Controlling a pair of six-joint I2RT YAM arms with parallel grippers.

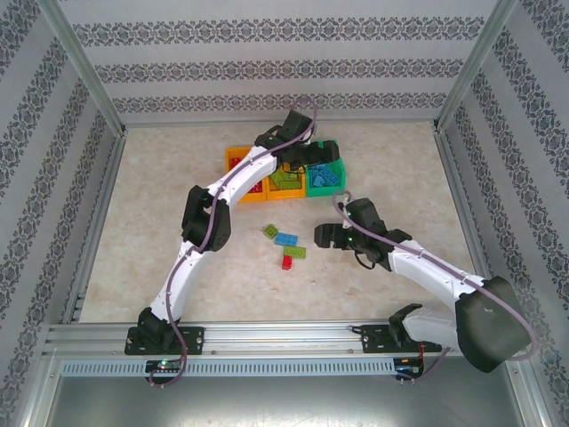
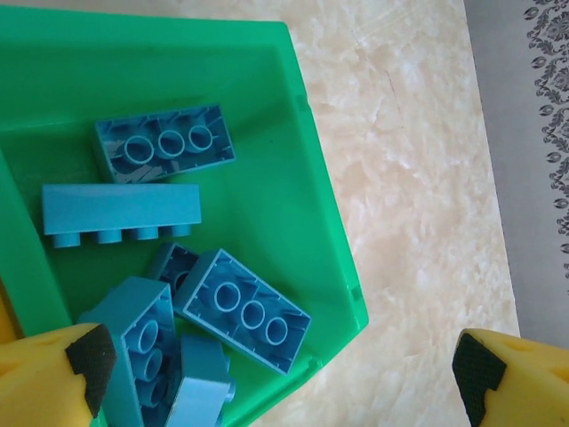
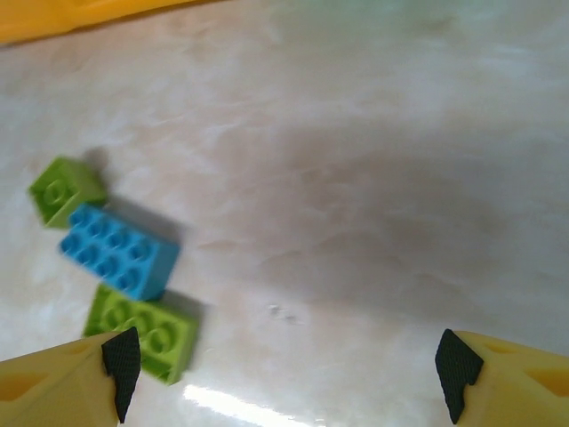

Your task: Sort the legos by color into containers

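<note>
**A:** Where are the containers placed?

**B:** In the top view, three open rectangular plastic bins are lined up at 12 o'clock from the centre of the table. Two orange bins are seen, and one green bin at the 3 o'clock end of the row.

**A:** What is kept in the green bin?

**B:** Several light blue studded plastic bricks are seen in it from the left wrist. Some are turned with the hollow underside up.

**A:** How are the jaws set?

**B:** The left gripper is held above this bin. Its jaws are spread wide apart and nothing is clamped. The right gripper is held over bare table surface, jaws also wide apart, nothing gripped.

**A:** Which bricks are found outside the bins?

**B:** A loose group is seen near the table centre, at 9 o'clock from the right gripper. In the right wrist view a small lime green brick is touching a light blue brick, and a larger lime green brick is just beside it at 6 o'clock. In the top view a red brick is seen at the 6 o'clock end of the group.
</note>
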